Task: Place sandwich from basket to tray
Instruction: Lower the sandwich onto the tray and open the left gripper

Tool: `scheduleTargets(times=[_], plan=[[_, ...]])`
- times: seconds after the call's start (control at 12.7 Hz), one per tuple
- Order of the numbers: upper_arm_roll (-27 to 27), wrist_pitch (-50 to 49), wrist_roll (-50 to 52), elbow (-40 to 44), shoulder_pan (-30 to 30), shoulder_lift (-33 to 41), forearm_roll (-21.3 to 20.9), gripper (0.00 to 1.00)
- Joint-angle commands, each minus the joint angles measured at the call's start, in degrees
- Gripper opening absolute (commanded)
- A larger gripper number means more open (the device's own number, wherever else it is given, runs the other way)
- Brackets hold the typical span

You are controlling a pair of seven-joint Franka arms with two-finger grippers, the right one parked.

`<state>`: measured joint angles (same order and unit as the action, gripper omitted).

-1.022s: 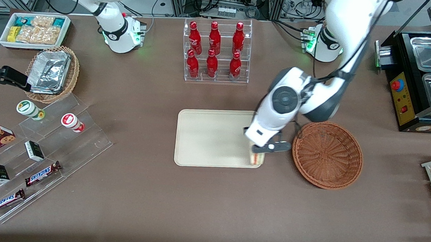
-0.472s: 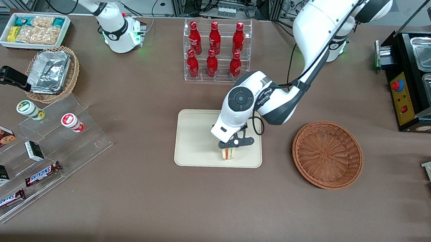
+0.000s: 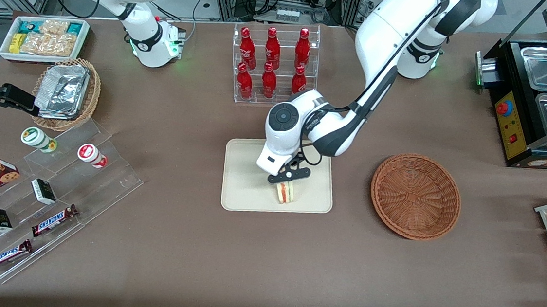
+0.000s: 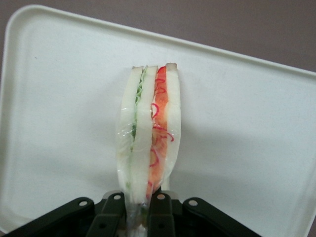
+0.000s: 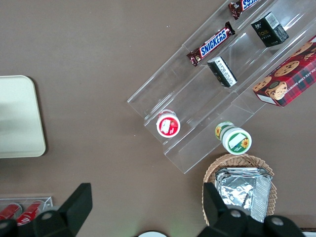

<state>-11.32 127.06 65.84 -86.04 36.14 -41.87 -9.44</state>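
End effector (image 3: 287,180) gripping sandwich (image 3: 285,192) over tray (image 3: 247,180)

Even, bright overhead light in front view; brown tabletop (image 3: 173,243) reads flat w/ only soft, short shadows. Faint shadow under working arm falls across tray (image 3: 244,180) & beside sandwich (image 3: 285,192). Small white glints on red bottles (image 3: 270,65) & foil containers (image 3: 61,90). Front view sharp to its edges, slight darkening along the tabletop's near edge. Left wrist view: tray washed out near-white, wrap glossy; gripper (image 4: 137,217), clamped on the sandwich, soft & dark. Right wrist view evenly lit, crisp; black finger tips blurred.
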Motion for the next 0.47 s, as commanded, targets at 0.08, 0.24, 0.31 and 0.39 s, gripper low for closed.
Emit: scheduleTargets(times=[0.08, 0.24, 0.31, 0.39], plan=[[0.8, 0.1, 1.8, 1.9, 0.7, -1.1, -0.8, 1.0], [0.8, -0.1, 1.6, 3.1, 0.0, -0.4, -0.5, 1.0], [0.8, -1.1, 1.1, 4.9, -0.9, 0.4, 1.3, 1.0], [0.7, -2.9, 0.8, 6.2, -1.9, 0.8, 3.7, 1.0]])
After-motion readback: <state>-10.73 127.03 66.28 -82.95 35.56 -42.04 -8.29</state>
